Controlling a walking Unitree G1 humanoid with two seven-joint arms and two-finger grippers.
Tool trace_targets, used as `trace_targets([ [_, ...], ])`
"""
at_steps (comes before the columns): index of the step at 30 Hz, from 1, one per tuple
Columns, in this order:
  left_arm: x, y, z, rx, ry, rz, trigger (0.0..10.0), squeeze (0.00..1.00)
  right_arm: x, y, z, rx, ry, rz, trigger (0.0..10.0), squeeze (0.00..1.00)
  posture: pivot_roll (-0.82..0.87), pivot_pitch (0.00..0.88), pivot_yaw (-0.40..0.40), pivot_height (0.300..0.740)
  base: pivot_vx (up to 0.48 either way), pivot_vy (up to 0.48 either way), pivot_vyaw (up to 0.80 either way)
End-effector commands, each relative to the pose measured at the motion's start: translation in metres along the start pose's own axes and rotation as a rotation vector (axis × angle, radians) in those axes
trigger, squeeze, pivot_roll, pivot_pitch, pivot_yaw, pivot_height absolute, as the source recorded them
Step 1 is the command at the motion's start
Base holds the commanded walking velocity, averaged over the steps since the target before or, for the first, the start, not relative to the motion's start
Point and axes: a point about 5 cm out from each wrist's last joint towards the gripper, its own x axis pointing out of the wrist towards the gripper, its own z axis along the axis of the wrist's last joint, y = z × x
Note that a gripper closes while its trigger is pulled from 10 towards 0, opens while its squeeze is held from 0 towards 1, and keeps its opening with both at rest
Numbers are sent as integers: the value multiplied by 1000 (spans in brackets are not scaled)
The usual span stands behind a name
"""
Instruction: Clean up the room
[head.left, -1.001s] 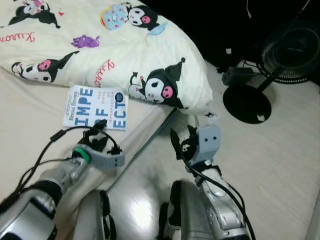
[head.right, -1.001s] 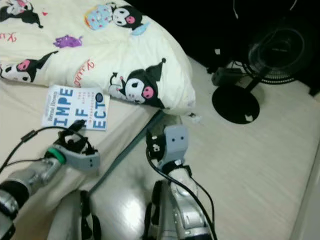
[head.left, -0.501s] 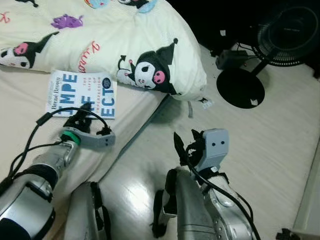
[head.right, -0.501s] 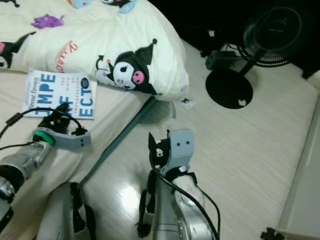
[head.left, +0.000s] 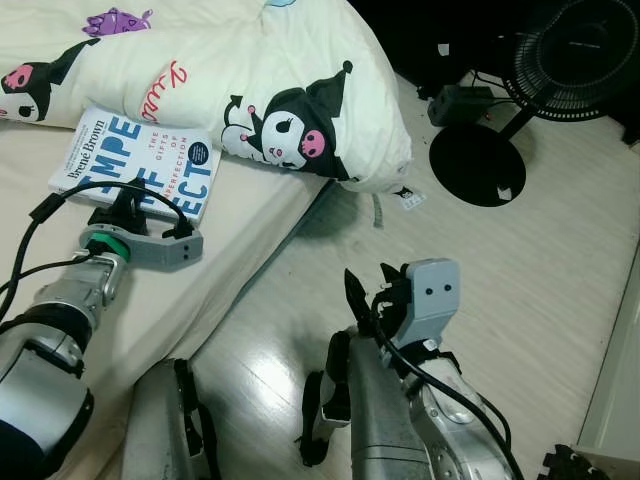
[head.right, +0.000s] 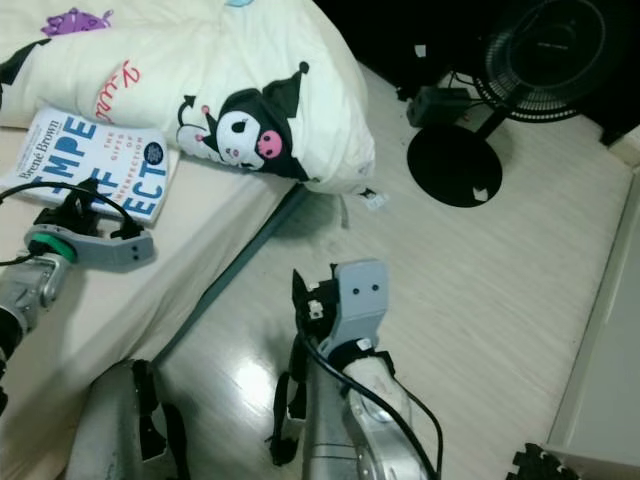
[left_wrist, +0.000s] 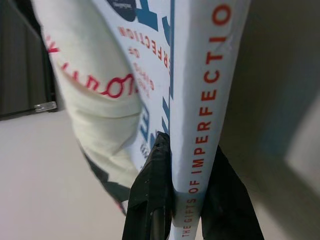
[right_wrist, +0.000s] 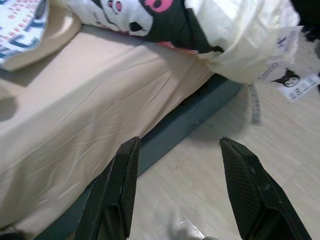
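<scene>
Beige bed (head.left: 150, 300), pale wood-look floor (head.left: 520, 260), black fan (head.left: 575, 45).
Left end effector (left_wrist: 187, 165) pinches glossy book (head.left: 140, 170) beside cartoon-print duvet (head.left: 260, 80); right end effector (right_wrist: 177, 190) spread, empty.

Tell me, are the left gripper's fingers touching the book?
Touching. In the left wrist view, the two black fingers press against both sides of the book at its spine edge.

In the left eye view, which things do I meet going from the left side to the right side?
Left gripper shut on the book → cartoon-print blanket → right gripper, open over the floor → black fan base.
</scene>
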Motion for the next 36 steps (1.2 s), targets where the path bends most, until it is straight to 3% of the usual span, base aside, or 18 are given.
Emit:
trace_targets([
  [1, 0, 3, -5, -4, -1, 28, 0, 0, -3, -3, -8, 11, 37, -19, 10000, 0, -175, 466, -49, 596, 0, 0, 0],
  [5, -1, 4, -4, -45, -12, 59, 0, 0, 1, -1, -7, 14, 31, -12, 10000, 0, -160, 444, -39, 596, 0, 0, 0],
  [7, -11, -2, 10, -165, -89, 129, 0, 0, 7, 1, -6, 17, 18, 1, 10000, 0, -128, 388, -30, 596, 0, 0, 0],
  [11, -19, -7, 22, -244, -140, 169, 0, 0, 10, 2, -7, 19, 14, 7, 10000, 0, -101, 352, -22, 596, 0, 0, 0],
  [12, -30, -13, 32, -292, -162, 189, 0, 0, 11, 3, -9, 20, 13, 12, 10000, 0, -79, 322, -12, 596, 0, 0, 0],
  [13, -42, -19, 42, -331, -178, 195, 6235, 0, 13, 3, -11, 20, 11, 17, 10000, 0, -66, 301, -15, 596, 0, 0, 0],
  [14, -51, -22, 48, -356, -187, 198, 10000, 0, 14, 3, -12, 20, 11, 19, 10000, 0, -66, 301, -15, 596, 0, 0, 0],
  [15, -51, -22, 48, -356, -187, 198, 10000, 0, 14, 3, -12, 20, 11, 19, 10000, 0, -66, 301, -15, 596, 0, 0, 0],
  [18, -99, -25, 73, -434, -175, 167, 10000, 0, 21, 3, -13, 27, 2, 24, 10000, 0, -1, 227, -12, 596, 0, 0, 0],
  [20, -99, -25, 73, -434, -175, 167, 10000, 0, 21, 3, -13, 27, 2, 24, 10000, 0, -1, 227, -12, 596, 0, 0, 0],
  [21, -117, -15, 76, -479, -143, 185, 10000, 0, 25, 4, -14, 32, -9, 31, 10000, 0, 23, 195, -16, 596, 0, 0, 0],
  [23, -120, -11, 75, -493, -132, 201, 10000, 0, 26, 4, -15, 35, -15, 34, 10000, 0, 23, 195, -16, 596, 0, 0, 0],
  [29, -103, 40, 58, -600, -74, 383, 10000, 0, 41, -2, -9, 33, -56, 25, 10000, 0, 63, 95, -47, 600, 0, 0, 0],
  [30, -103, 40, 58, -600, -74, 383, 10000, 0, 41, -2, -9, 33, -56, 25, 10000, 0, 63, 95, -47, 600, 0, 0, 0],
  [32, -92, 47, 58, -782, -21, 381, 10000, 0, 46, -9, -9, 25, -58, 0, 10000, 0, 64, 89, -52, 610, 0, 0, 0],
  [33, -92, 47, 58, -782, -21, 381, 10000, 0, 46, -9, -9, 25, -58, 0, 10000, 0, 64, 89, -52, 610, 0, 0, 0],
  [34, -85, 45, 60, -980, 53, 337, 10000, 0, 48, -12, -8, 13, -58, -5, 10000, 0, 53, 70, -57, 615, 0, 0, 0],
  [36, -81, 46, 68, -1213, 110, 273, 10000, 0, 49, -15, -7, -1, -65, -3, 10000, 0, 45, 60, -57, 625, 0, 0, 0],
])
